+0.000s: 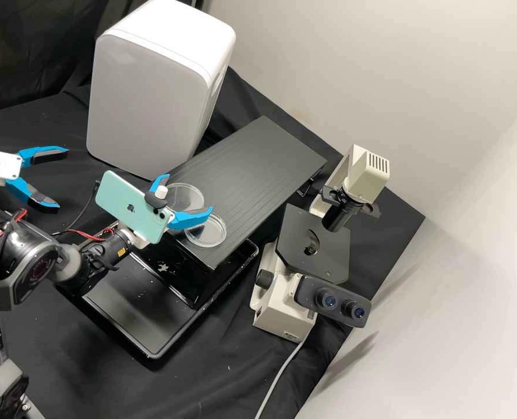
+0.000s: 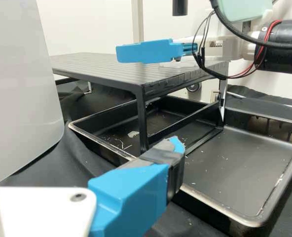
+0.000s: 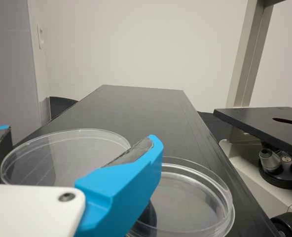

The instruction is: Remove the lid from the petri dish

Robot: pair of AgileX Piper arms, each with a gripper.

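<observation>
Right gripper (image 3: 78,137) covers part of the petri dish (image 3: 200,192). It does not seem to grip the lid (image 3: 57,153).

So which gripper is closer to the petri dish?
Right. The right gripper is at the dish's edge on the shelf; the left gripper is far off it, beside the white box.

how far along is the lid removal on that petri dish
Looks mostly done: the dish sits uncovered on the black platform, and what looks like the lid is beside it, at the right gripper. In hand: nothing, it seems. Still to do: backing away. The left gripper hangs open, off to the side.
</observation>
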